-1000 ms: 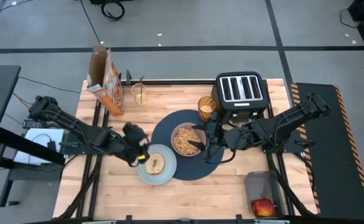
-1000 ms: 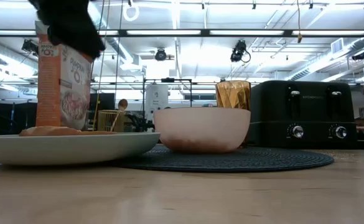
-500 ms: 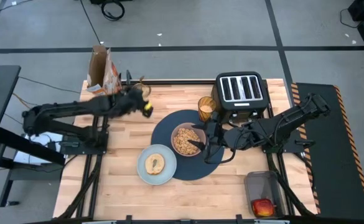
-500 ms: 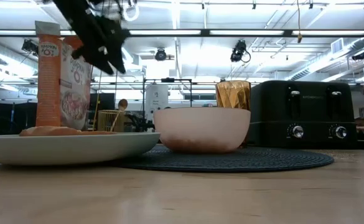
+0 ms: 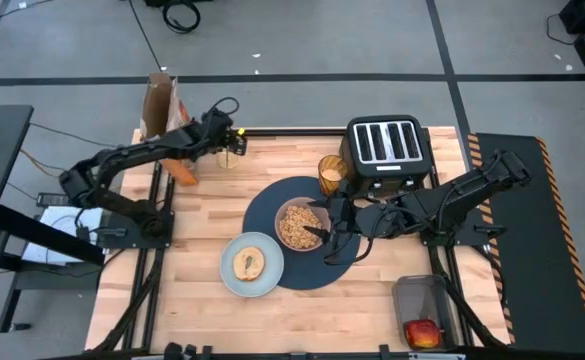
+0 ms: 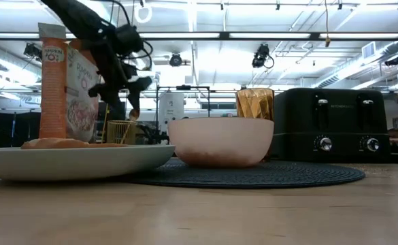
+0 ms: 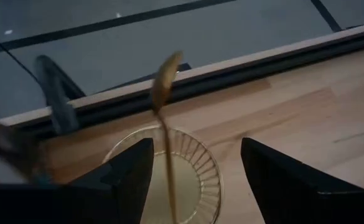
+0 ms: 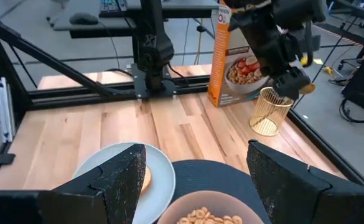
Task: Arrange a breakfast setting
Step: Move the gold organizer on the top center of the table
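Observation:
A pink bowl point(image 5: 300, 225) of cereal sits on the dark-blue mat point(image 5: 272, 200). Left of it a bagel point(image 5: 247, 264) lies on the pale-blue plate point(image 5: 234, 283). The amber tumbler point(image 5: 330, 172) stands at the mat's far edge. At the far left a gold spoon point(image 7: 163, 109) stands upright in the small glass point(image 7: 197, 186). My left gripper point(image 5: 228, 135) hovers open above that glass, one finger on each side of the spoon, touching nothing. My right gripper point(image 5: 329, 228) is open over the mat, right of the bowl. The red apple point(image 5: 422, 331) lies in a tray at the near right.
The tall cereal box point(image 5: 164, 125) stands just left of the glass, close to my left arm. The black toaster point(image 5: 387, 145) is at the far right. Bare wood lies along the table's near edge and left of the plate.
My left gripper has swung from beside the plate and bagel toward the table's far edge. It passed in front of the cereal box, turned as it went, and now hangs over the small glass. The bagel stays on the plate.

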{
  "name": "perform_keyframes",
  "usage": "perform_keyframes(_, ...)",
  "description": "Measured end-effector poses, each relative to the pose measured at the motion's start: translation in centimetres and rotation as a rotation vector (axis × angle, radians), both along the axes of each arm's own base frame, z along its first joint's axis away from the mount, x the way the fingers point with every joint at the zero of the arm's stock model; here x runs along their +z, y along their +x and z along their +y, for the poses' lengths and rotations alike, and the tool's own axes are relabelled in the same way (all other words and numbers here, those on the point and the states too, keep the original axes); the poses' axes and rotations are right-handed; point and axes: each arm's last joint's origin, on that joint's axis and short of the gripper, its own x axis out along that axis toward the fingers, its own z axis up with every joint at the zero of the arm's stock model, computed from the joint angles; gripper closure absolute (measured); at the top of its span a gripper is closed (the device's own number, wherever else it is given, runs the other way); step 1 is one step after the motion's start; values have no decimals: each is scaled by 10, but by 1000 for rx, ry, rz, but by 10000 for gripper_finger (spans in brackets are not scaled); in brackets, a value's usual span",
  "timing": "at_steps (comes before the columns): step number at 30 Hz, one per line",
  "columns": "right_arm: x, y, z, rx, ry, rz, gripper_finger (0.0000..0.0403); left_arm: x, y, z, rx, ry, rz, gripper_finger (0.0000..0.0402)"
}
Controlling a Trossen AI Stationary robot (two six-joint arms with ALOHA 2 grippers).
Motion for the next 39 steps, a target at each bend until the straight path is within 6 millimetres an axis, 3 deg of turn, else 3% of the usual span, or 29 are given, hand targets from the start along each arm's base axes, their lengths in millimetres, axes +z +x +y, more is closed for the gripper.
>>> perform_keyframes(5,-1,1,-3,1,-10,13,119,-11,3,7,10,-21,19,154)
perform_keyframes(12,-1,4,-12,8,-2,20,119,-13,11,-3,-95,-57,28,155)
perform_keyframes(18,-1,6,-19,-6,2,21,119,-33,9,7,-132,-160,70,175)
perform_keyframes(24,-1,7,-22,-3,10,21,119,-41,12,7,-168,-184,97,231)
perform_keyframes(33,-1,9,-30,-1,10,27,119,-41,14,3,-224,-178,131,372)
perform_keyframes(39,-1,10,-31,26,17,33,119,-21,36,-21,-379,-152,101,382)
